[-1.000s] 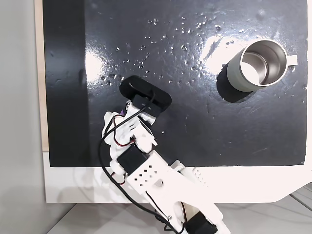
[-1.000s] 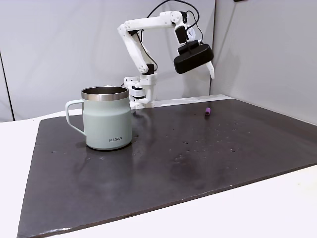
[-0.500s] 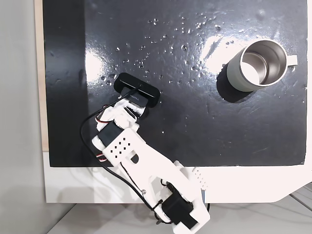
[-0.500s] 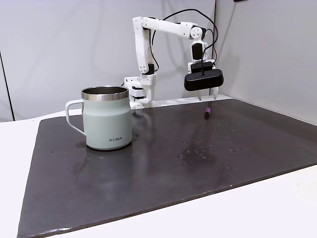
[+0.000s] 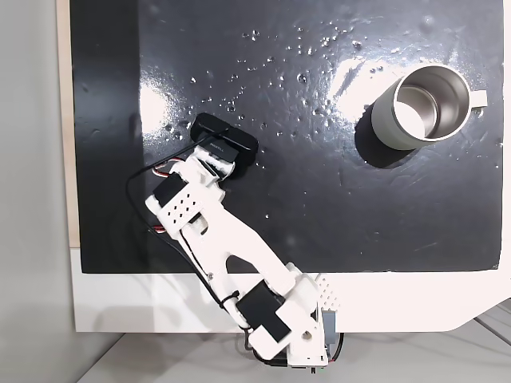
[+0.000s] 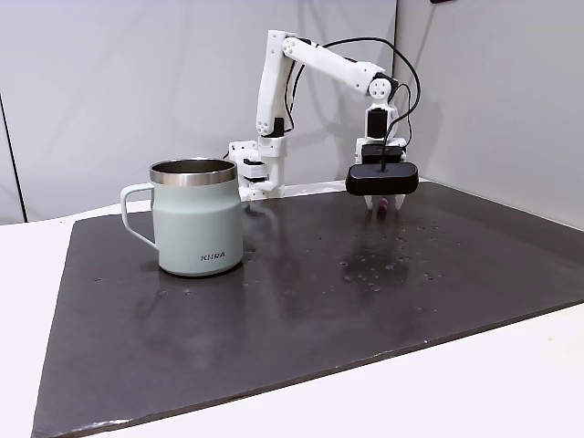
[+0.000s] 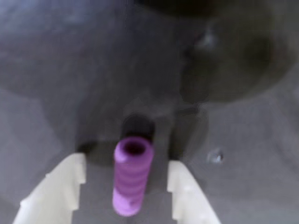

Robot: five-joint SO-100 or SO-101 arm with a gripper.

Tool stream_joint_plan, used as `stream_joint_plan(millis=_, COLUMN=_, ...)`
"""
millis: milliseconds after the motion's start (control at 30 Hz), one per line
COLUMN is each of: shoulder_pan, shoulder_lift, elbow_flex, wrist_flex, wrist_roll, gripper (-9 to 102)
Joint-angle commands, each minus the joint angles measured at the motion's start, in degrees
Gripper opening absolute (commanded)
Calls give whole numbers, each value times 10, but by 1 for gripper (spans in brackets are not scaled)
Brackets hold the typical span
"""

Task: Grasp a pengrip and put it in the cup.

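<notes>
A: How are the 3 cameras set?

B: 1 fixed view looks straight down on the dark mat [image 5: 319, 199], with the arm's base at the bottom edge and the cup [image 5: 421, 105] at upper right. Another fixed view sits low at the mat's [image 6: 301, 310] opposite end, facing the arm's base, with the cup [image 6: 196, 219] close at left.

A: And the wrist view?

B: It rides just above the mat [image 7: 70, 70], very close, looking past the fingertips [image 7: 65, 179].

A: What is shared?

B: Both fixed views cover the mat, cup and arm.
</notes>
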State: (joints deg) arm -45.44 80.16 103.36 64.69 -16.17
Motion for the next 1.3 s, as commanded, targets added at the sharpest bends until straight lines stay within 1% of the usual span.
stream_joint_plan(millis=0, shoulder_pan=5, shoulder_lift=-11, elbow_flex=-36, wrist_flex=-18, wrist_roll=-7, gripper=23)
stream_joint_plan(millis=100, shoulder_pan=1, shoulder_lift=-25, elbow_flex=-40, wrist_flex=-23, wrist_roll=-10, gripper=22)
stream_joint_plan(millis=200, shoulder_pan=0, shoulder_lift=-44, elbow_flex=-58, wrist_flex=-11, wrist_roll=-13, gripper=19)
stream_joint_plan(millis=300, shoulder_pan=-1, shoulder_lift=-67, elbow_flex=-80, wrist_flex=12, wrist_roll=-20, gripper=15)
stream_joint_plan(millis=433, shoulder_pan=-1, shoulder_lift=-67, elbow_flex=-75, wrist_flex=14, wrist_roll=-24, gripper=7)
stream_joint_plan(millis=567, shoulder_pan=-1, shoulder_lift=-62, elbow_flex=-69, wrist_flex=14, wrist_roll=-25, gripper=2)
stream_joint_plan(millis=800, shoulder_pan=4, shoulder_lift=-21, elbow_flex=-47, wrist_flex=23, wrist_roll=-22, gripper=0)
stream_joint_plan(millis=900, shoulder_pan=23, shoulder_lift=35, elbow_flex=-48, wrist_flex=59, wrist_roll=-23, gripper=0)
stream_joint_plan(millis=1000, shoulder_pan=54, shoulder_lift=91, elbow_flex=-74, wrist_flex=118, wrist_roll=-33, gripper=0)
stream_joint_plan(millis=1267, shoulder_pan=196, shoulder_lift=243, elbow_flex=-96, wrist_flex=243, wrist_roll=-81, gripper=0)
